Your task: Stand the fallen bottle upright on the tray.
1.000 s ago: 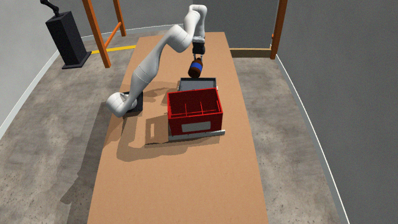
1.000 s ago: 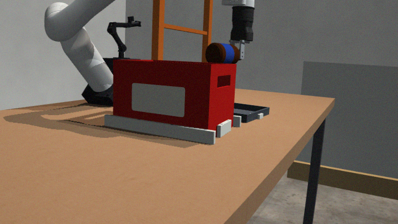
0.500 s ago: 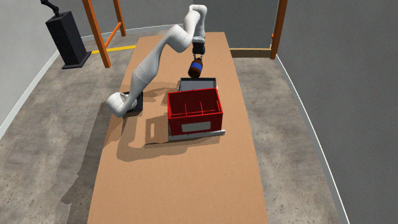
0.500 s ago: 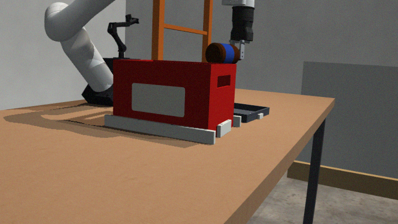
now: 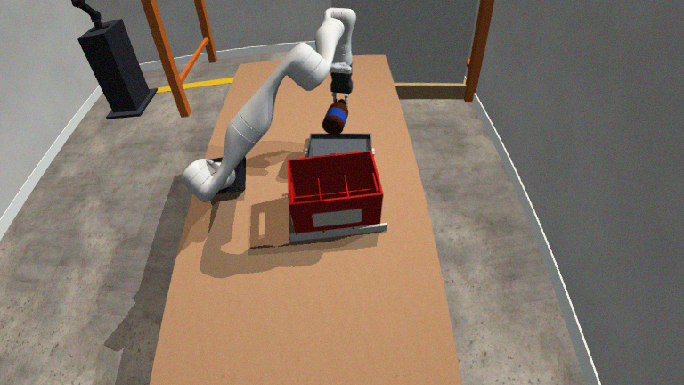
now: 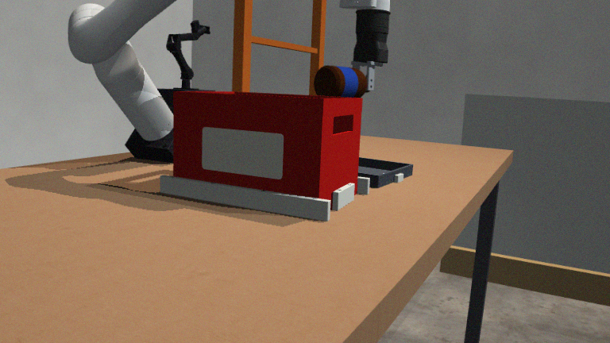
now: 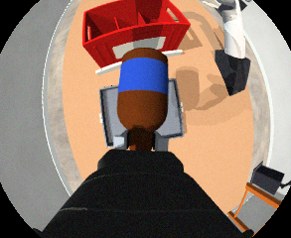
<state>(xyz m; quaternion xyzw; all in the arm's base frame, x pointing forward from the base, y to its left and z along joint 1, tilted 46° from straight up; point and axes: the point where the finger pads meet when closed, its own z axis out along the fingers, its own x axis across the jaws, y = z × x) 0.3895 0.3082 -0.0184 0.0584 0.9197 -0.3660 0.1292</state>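
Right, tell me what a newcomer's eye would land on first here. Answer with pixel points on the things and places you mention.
Probably the big red crate (image 5: 335, 215) (image 6: 242, 109) (image 7: 135, 42), standing on the brown table with pale strips along its foot. Next, the brown bottle with its blue band (image 5: 336, 116) (image 6: 341, 81) (image 7: 143, 91), lying sideways in the air, its neck in the gripper (image 5: 340, 99) (image 6: 363, 85) (image 7: 140, 137). Then the long white arm (image 5: 248, 123) (image 6: 134, 11), reaching over the table.

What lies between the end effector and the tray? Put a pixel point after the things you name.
The brown bottle (image 5: 335, 118) (image 6: 350, 82) (image 7: 143, 106), gripped by its neck in the end effector (image 5: 340, 98) (image 6: 362, 79) (image 7: 140, 137); the top view shows it between them, the wrist view over the tray (image 5: 340, 135) (image 6: 385, 179) (image 7: 105, 116).
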